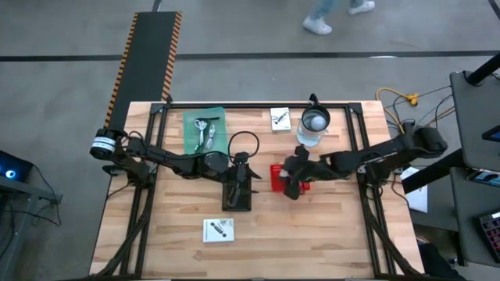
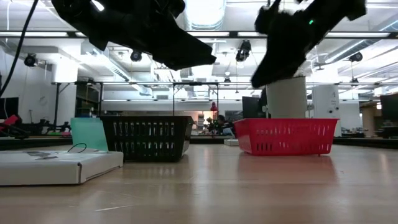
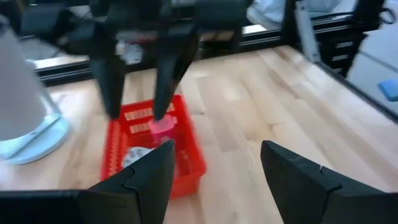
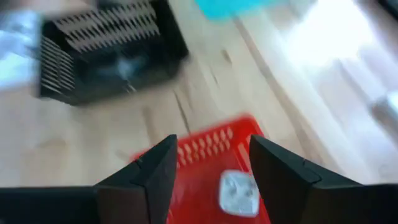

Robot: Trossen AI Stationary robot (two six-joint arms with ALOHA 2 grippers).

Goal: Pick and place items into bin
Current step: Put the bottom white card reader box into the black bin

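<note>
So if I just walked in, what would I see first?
Probably the bright red basket in the middle of the table, with the right arm's fingers hanging over it, a pink blob just under them. Next to it sits a black basket, below the left arm.

The high camera looks straight down on the whole bench (image 1: 258,234). The low one sits at bench level, facing the room. Both wrist cameras look closely at the red basket (image 3: 193,158), which all views share.
</note>
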